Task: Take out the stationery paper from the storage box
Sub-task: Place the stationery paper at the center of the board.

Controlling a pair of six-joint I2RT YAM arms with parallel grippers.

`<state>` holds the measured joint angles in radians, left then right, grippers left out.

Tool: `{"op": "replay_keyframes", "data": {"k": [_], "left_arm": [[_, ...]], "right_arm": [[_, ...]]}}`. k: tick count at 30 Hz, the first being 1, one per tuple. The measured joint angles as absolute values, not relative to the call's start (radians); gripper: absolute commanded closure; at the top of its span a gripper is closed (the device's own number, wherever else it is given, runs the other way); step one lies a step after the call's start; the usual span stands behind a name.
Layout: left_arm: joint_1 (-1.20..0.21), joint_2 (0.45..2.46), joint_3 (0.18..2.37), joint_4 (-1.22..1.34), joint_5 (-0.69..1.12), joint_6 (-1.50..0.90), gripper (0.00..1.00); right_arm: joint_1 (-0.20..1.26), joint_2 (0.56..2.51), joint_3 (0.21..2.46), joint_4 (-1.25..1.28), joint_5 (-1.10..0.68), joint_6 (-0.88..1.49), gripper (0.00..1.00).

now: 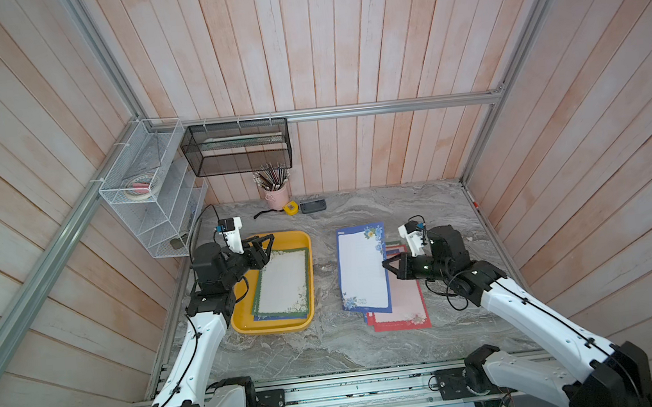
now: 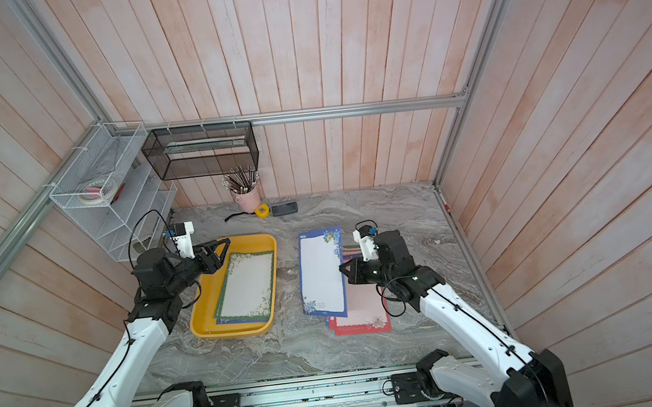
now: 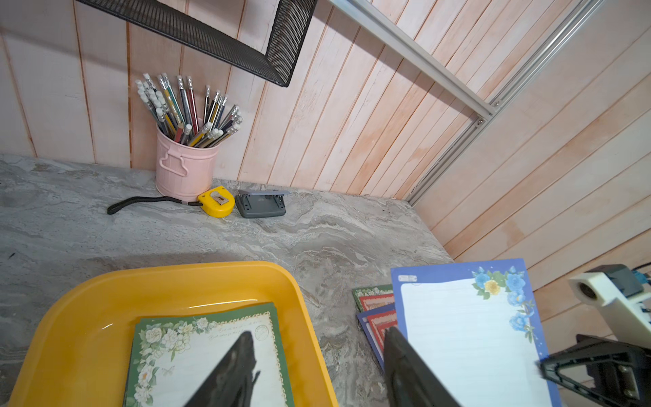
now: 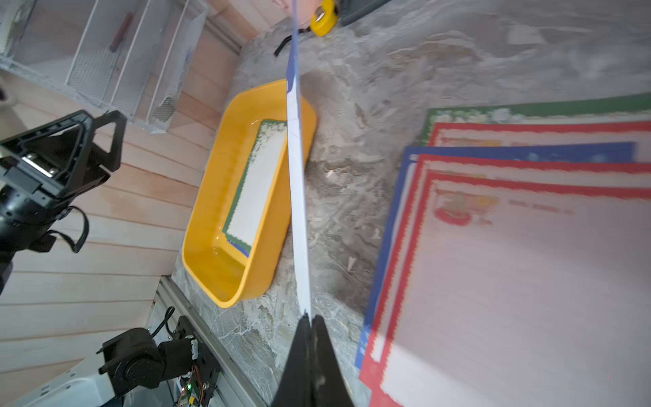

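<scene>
Grey marble desk (image 1: 330, 347) is carrying the yellow storage box (image 1: 242, 322), green-bordered sheets (image 1: 285, 284) lying inside; left gripper (image 1: 269, 250) is hovering over it, spread and empty; right gripper (image 1: 385, 264) is pinching a blue-bordered sheet (image 1: 362, 274) over the pile (image 1: 404, 311).

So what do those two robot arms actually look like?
The left arm and right arm match: white shells, chunky black joints, thin black cables clipped along them. The left gripper and right gripper are black, with triangular open-frame fingers; a white camera block sits at each wrist.
</scene>
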<state>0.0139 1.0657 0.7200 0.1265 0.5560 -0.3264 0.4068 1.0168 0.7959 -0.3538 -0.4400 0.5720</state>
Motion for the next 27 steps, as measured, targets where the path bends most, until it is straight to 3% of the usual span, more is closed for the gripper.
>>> {"op": "replay_keyframes", "data": {"k": [12, 27], "left_arm": [[0.014, 1.064, 0.718, 0.134, 0.542, -0.326, 0.40], [0.014, 1.096, 0.719, 0.025, 0.443, -0.291, 0.40]], "right_arm": [[0.136, 1.113, 0.704, -0.650, -0.552, 0.438, 1.00], [0.110, 1.326, 0.727, -0.662, -0.459, 0.373, 1.00]]}}
